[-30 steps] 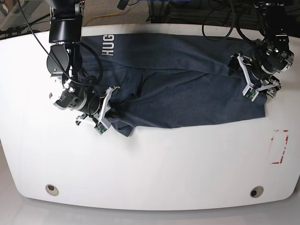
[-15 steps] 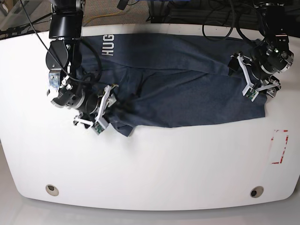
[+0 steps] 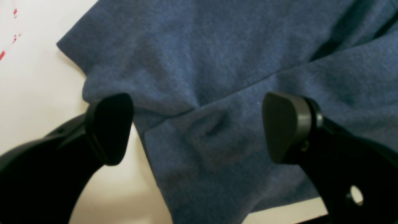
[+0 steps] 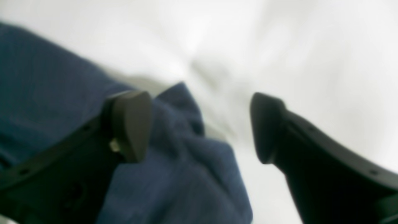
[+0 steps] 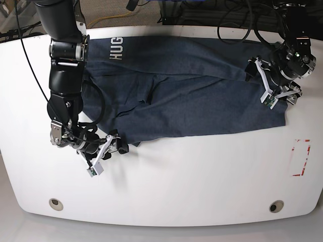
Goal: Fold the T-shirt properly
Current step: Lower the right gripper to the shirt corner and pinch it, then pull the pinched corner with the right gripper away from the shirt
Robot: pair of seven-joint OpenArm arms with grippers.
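Observation:
The dark navy T-shirt (image 5: 202,96) lies spread across the back half of the white table (image 5: 192,176), with white letters at its back left. My right gripper (image 5: 117,147) is open, low at the shirt's front left corner. In the right wrist view a rumpled shirt edge (image 4: 186,174) lies by the left finger (image 4: 132,124), with nothing held between the fingers. My left gripper (image 5: 272,91) hangs open over the shirt's right end. The left wrist view shows its fingers (image 3: 108,127) spread wide above creased shirt fabric (image 3: 217,62) near a corner.
A red tape rectangle (image 5: 301,157) marks the table at the right edge. Two round holes (image 5: 56,203) (image 5: 275,206) sit near the front edge. Cables (image 5: 237,20) run behind the table's back edge.
My right gripper has opened, let go of the shirt's front left part, and drawn back toward the table's front. The fabric there has settled flatter. The left arm has stayed put.

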